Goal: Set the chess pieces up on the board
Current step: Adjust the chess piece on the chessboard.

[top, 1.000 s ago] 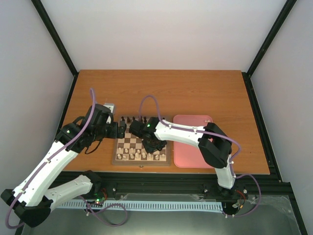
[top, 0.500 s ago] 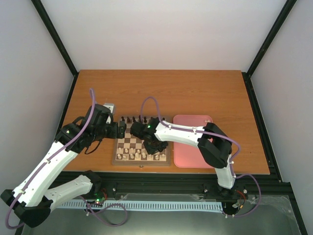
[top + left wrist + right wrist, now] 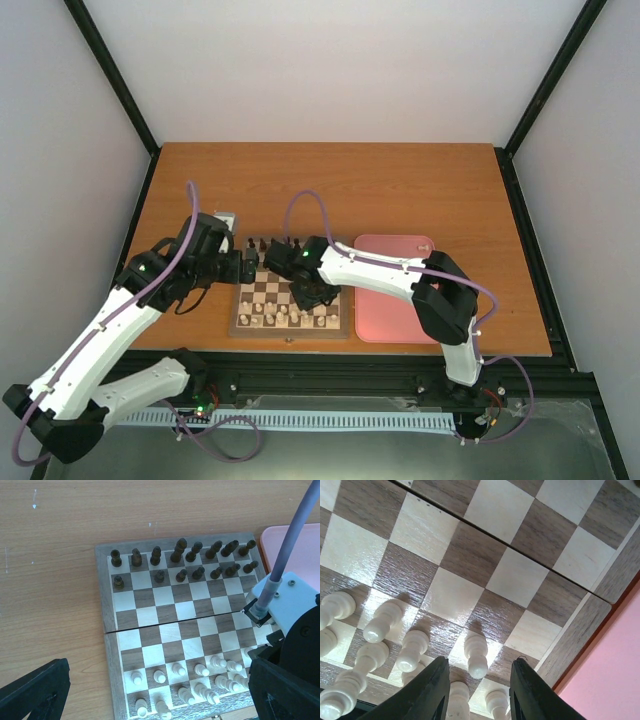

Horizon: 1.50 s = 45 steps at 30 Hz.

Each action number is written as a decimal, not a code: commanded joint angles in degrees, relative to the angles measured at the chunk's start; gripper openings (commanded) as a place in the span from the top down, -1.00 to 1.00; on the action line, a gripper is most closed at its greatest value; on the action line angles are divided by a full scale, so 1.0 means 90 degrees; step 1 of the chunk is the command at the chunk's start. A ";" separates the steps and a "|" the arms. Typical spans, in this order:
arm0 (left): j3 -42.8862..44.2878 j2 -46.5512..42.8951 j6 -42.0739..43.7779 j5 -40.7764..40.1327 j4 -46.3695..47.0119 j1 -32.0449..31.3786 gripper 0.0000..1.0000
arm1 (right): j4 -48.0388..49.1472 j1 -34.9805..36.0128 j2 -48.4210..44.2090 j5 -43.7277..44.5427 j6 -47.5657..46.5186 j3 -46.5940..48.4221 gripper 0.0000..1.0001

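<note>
The board point(image 3: 262, 290) lies on the table between my arms. Cream-white chess pieces point(image 3: 200, 672) stand in its two near rows, and dark brown chessmen point(image 3: 180, 555) fill the two far rows. My right gripper point(image 3: 479, 690) hangs low over the near right corner squares. Its black fingers point(image 3: 427, 692) stand apart on either side of one white pawn point(image 3: 476, 655), with a gap on each side, so the pawn stands free on its square. My left gripper point(image 3: 160, 695) hovers at the board's left edge, wide open and holding nothing.
A pink tray point(image 3: 390, 290) lies right of the board, close to its edge. A small grey box point(image 3: 224, 217) sits on the table behind my left wrist. The right arm point(image 3: 292, 610) reaches over the board's right side.
The right wrist has shifted slightly over the near right squares and its fingers have spread a little. The left arm has barely moved.
</note>
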 commanded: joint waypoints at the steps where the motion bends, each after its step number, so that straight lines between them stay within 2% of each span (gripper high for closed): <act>1: 0.0069 0.0049 -0.0025 0.0003 0.0096 0.0050 -0.99 | -0.0096 -0.0076 -0.0139 0.0184 -0.0045 0.0150 0.30; 13: 0.0201 0.0134 -0.0017 -0.0037 0.0080 0.0050 -0.99 | 0.0120 -0.0436 0.0037 0.0216 -0.0254 0.0203 0.31; 26: 0.0094 0.0179 -0.0016 -0.0017 0.0171 0.0050 -0.99 | 0.0521 -0.0265 -0.0054 -0.0541 -0.0858 0.0222 0.30; 30: 0.0063 0.0176 -0.0009 -0.0007 0.0183 0.0050 -0.99 | 0.0549 -0.0217 -0.0077 -0.0662 -0.0892 0.0147 0.20; 45: -0.0016 0.0176 -0.0009 -0.0008 0.0206 0.0050 -0.99 | 0.0593 -0.0077 -0.0129 -0.0834 -0.0898 -0.0045 0.20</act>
